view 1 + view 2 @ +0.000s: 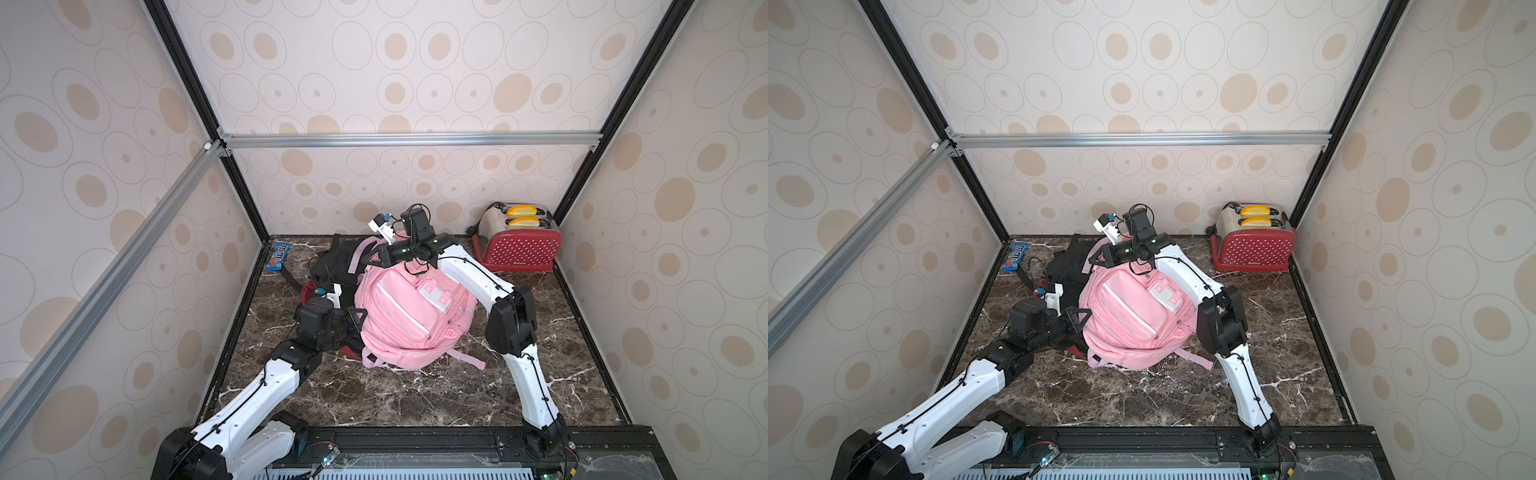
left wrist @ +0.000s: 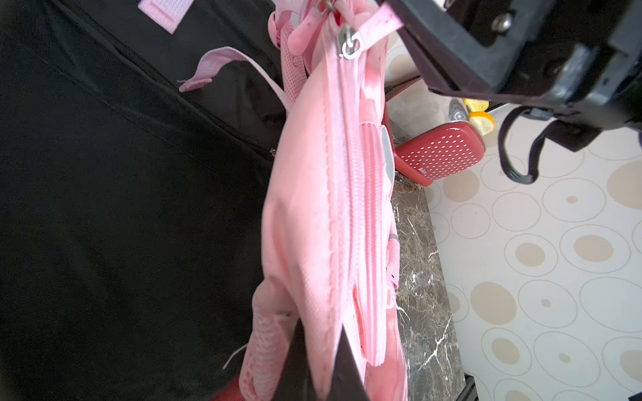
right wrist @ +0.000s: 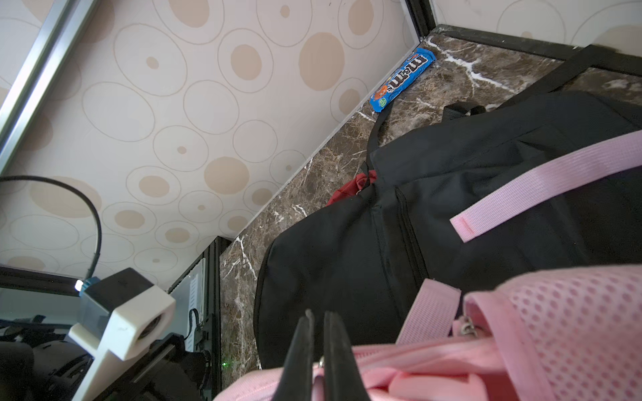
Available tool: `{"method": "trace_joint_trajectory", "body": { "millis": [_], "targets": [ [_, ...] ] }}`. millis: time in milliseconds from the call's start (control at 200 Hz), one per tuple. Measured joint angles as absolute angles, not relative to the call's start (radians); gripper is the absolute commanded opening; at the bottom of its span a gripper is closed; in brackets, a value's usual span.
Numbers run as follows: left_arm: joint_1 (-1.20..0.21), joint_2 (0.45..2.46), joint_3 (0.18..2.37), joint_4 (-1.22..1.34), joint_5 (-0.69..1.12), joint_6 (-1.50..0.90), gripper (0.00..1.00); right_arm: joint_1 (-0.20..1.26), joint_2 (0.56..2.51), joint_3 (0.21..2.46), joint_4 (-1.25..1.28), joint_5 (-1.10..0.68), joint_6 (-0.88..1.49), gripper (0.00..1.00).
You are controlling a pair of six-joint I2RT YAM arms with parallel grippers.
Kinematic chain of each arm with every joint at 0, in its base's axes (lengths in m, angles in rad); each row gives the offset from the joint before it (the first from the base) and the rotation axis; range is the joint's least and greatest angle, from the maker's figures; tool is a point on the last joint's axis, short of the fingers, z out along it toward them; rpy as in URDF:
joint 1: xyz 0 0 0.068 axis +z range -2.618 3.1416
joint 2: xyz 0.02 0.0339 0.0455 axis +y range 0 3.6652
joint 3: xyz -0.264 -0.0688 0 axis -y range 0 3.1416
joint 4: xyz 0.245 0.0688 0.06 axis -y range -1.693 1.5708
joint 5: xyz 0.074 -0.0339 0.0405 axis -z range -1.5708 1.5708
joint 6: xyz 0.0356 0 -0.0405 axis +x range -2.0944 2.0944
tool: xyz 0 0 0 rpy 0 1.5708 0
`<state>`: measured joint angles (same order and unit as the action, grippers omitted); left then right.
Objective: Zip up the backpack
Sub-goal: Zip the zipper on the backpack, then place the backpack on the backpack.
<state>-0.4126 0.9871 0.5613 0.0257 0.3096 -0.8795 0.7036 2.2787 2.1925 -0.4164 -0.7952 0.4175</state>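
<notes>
The pink backpack (image 1: 415,316) (image 1: 1133,316) lies on the marble table, partly over a black bag. My left gripper (image 1: 358,316) (image 1: 1080,319) is at its left edge, shut on a fold of pink fabric (image 2: 324,347) between the dark fingertips (image 2: 347,375). My right gripper (image 1: 375,259) (image 1: 1097,258) is at the backpack's far end, shut on the pink zipper pull (image 3: 319,378). In the left wrist view the zipper teeth (image 2: 354,194) run closed up to the silver slider (image 2: 349,43), whose pink ribbon leads to the right gripper.
A black bag (image 1: 336,262) (image 3: 451,208) lies behind and left of the backpack, with a red item (image 3: 351,189) under it. A red toaster (image 1: 519,247) (image 1: 1252,249) stands at the back right. A blue candy packet (image 1: 277,257) (image 3: 403,80) lies by the left wall.
</notes>
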Motion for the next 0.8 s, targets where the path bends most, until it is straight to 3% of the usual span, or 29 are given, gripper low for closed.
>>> {"method": "trace_joint_trajectory", "body": {
  "millis": [325,576,796],
  "targets": [
    [-0.413,0.97,0.561,0.004,0.31,-0.879,0.0,0.746,2.228,2.136,-0.387,-0.648,0.405,0.0],
    [-0.413,0.962,0.561,-0.005,0.31,-0.879,0.0,0.76,2.217,2.201,-0.528,-0.56,0.384,0.0],
    [-0.417,0.956,0.561,-0.002,0.314,-0.878,0.0,0.722,2.217,2.229,-0.596,-0.617,0.604,0.0]
  ]
}}
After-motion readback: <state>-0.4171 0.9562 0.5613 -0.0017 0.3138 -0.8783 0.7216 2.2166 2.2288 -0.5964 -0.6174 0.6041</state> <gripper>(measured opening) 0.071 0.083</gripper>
